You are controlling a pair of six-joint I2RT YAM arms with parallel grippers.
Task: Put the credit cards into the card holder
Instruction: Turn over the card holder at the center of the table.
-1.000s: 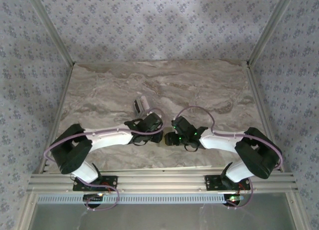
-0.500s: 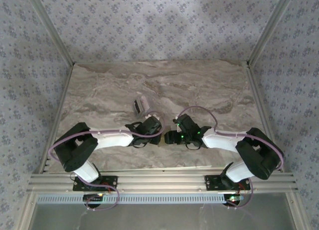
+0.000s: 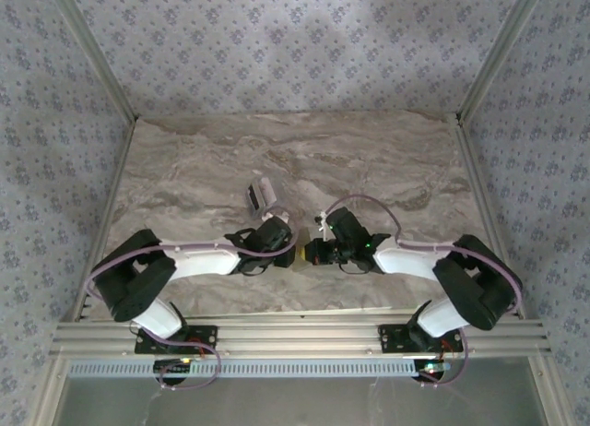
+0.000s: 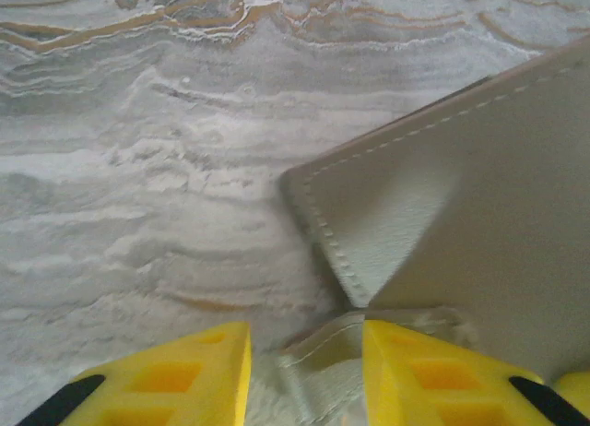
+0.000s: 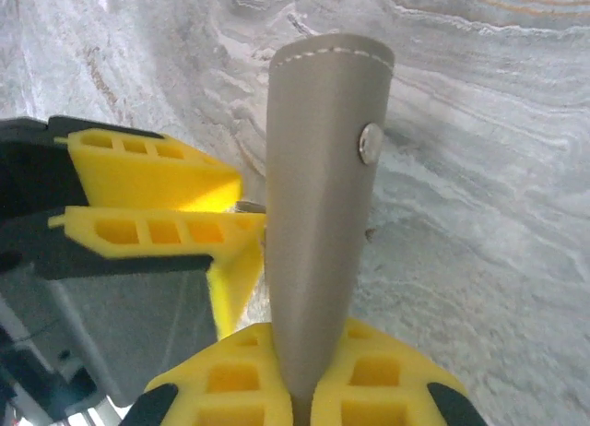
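The card holder [image 5: 318,168] is clamped in the right jaws; left jaws unclear.

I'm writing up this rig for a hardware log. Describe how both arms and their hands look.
The left arm and right arm have smooth white shells with bulky black joints, and a lilac cable loops along each. The left hand and right hand have bright yellow fingers moulded with rectangular pockets and trimmed with black strips at their outer sides.

The left arm [image 3: 203,257] and right arm [image 3: 415,257] are bending inward, wrists nearly meeting. The right jaws are pinching the card holder [image 5: 318,214]; the left jaws are gaping slightly.
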